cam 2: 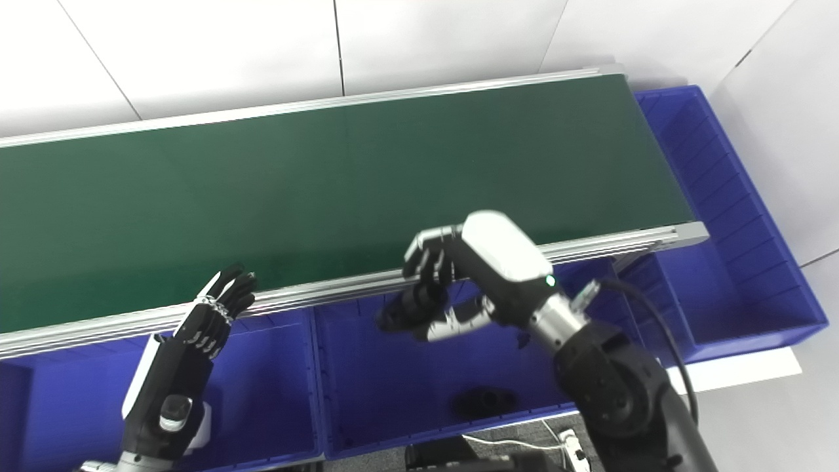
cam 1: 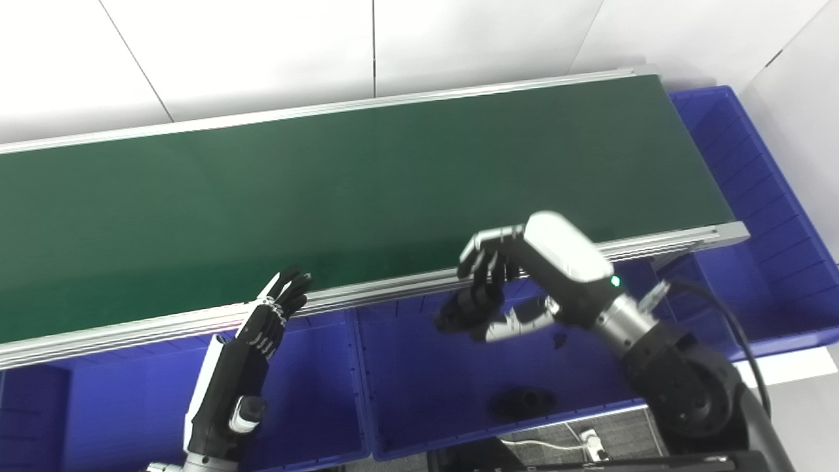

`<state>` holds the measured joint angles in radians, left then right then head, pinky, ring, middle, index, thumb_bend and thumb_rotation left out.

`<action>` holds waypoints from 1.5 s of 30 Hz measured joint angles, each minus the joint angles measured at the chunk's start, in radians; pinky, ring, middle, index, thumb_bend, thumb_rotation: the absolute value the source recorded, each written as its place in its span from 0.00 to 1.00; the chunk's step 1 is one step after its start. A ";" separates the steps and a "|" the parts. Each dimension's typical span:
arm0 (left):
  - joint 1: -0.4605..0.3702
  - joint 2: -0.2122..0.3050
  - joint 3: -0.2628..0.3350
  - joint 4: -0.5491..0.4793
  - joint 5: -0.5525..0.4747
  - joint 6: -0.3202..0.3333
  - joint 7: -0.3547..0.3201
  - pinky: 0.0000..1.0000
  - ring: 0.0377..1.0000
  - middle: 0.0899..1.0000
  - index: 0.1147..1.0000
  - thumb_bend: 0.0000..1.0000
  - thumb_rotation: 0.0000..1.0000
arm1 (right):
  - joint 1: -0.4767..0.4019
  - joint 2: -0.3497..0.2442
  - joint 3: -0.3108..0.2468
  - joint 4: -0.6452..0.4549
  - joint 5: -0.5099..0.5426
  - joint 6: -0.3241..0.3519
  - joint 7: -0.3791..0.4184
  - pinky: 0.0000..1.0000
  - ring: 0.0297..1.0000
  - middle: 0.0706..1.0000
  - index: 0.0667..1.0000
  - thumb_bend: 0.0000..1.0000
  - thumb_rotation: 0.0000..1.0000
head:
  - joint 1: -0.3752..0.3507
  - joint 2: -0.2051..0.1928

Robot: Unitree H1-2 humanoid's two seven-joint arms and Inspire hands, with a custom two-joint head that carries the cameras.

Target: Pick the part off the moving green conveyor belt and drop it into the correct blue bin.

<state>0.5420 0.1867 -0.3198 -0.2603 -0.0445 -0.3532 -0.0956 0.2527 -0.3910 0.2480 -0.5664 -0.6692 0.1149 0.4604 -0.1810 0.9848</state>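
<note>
From my station I saw the green conveyor belt (cam 1: 367, 190) running bare from the left edge of view to its right end, its near aluminium rail (cam 1: 393, 285) slanting above a row of blue bins. My right hand (cam 1: 498, 288) hung just past that rail, over the middle blue bin (cam 1: 419, 380), with clear air between it and the bin floor. Its fingers (cam 1: 482, 262) were curled down around a dark, stubby part (cam 1: 459, 311), which was pinched against the thumb. The part's long axis lay roughly level, one end pointing toward the left of the view and slightly toward me, though its shape was hard to make out. A second dark part (cam 1: 524, 401) lay on the floor of that same bin near its front wall. My left hand (cam 1: 265, 321) stood upright over the left blue bin (cam 1: 131, 406), fingers straight and together, holding nothing, tips just reaching the rail. A larger blue bin (cam 1: 780, 262) wrapped the belt's right end.
</note>
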 measured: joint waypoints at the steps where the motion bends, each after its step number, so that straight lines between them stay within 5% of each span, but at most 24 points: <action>1: 0.000 -0.001 0.001 0.000 0.000 0.001 -0.001 0.91 0.91 0.88 0.90 0.98 0.94 | 0.009 0.000 0.007 0.015 -0.011 -0.006 -0.010 0.33 0.38 0.44 0.52 0.49 0.00 | 0.000 0.000; 15: 0.010 -0.013 0.007 -0.033 0.000 0.023 -0.010 0.90 0.91 0.89 0.90 0.99 0.94 | 0.003 -0.025 0.137 0.202 -0.188 -0.081 -0.073 0.33 0.39 0.42 0.51 0.50 0.00 | 0.005 0.017; 18: 0.010 -0.019 0.007 -0.036 0.000 0.029 -0.013 0.91 0.91 0.88 0.90 0.98 0.93 | -0.016 -0.019 0.177 0.262 -0.250 -0.081 -0.073 0.27 0.35 0.40 0.49 0.51 0.00 | 0.009 0.021; 26: 0.020 -0.026 0.011 -0.039 0.003 0.036 -0.024 0.91 0.92 0.89 0.90 0.98 0.94 | -0.027 0.005 0.193 0.304 -0.299 -0.081 -0.121 0.22 0.38 0.46 0.46 0.52 0.00 | 0.011 0.023; 29: 0.020 -0.027 0.012 -0.040 0.003 0.036 -0.029 0.91 0.91 0.88 0.90 0.98 0.94 | -0.027 0.007 0.191 0.312 -0.304 -0.081 -0.129 0.33 0.42 0.46 0.47 0.52 0.00 | 0.012 0.025; 32: 0.020 -0.031 0.013 -0.040 0.003 0.036 -0.030 0.91 0.91 0.88 0.90 0.99 0.94 | -0.026 0.006 0.191 0.305 -0.329 -0.072 -0.093 0.50 0.62 0.69 0.63 0.83 0.34 | 0.017 0.023; 34: 0.020 -0.033 0.013 -0.040 0.003 0.036 -0.030 0.92 0.92 0.88 0.90 0.98 0.94 | -0.027 0.003 0.193 0.286 -0.350 -0.055 -0.043 0.61 0.73 0.78 0.73 0.94 0.53 | 0.018 0.023; 39: 0.020 -0.033 0.013 -0.040 0.002 0.036 -0.033 0.92 0.91 0.87 0.90 0.98 0.94 | -0.027 -0.007 0.192 0.281 -0.381 -0.054 0.006 0.84 0.84 0.87 0.82 0.97 0.74 | 0.018 0.023; 45: 0.019 -0.033 0.013 -0.039 0.002 0.036 -0.035 0.92 0.91 0.87 0.90 0.98 0.94 | -0.027 -0.007 0.184 0.273 -0.401 -0.054 0.006 0.84 0.84 0.87 0.83 0.99 0.78 | 0.018 0.023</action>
<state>0.5614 0.1535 -0.3063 -0.2995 -0.0421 -0.3171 -0.1306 0.2260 -0.3977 0.4319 -0.2931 -1.0703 0.0612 0.4665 -0.1626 1.0078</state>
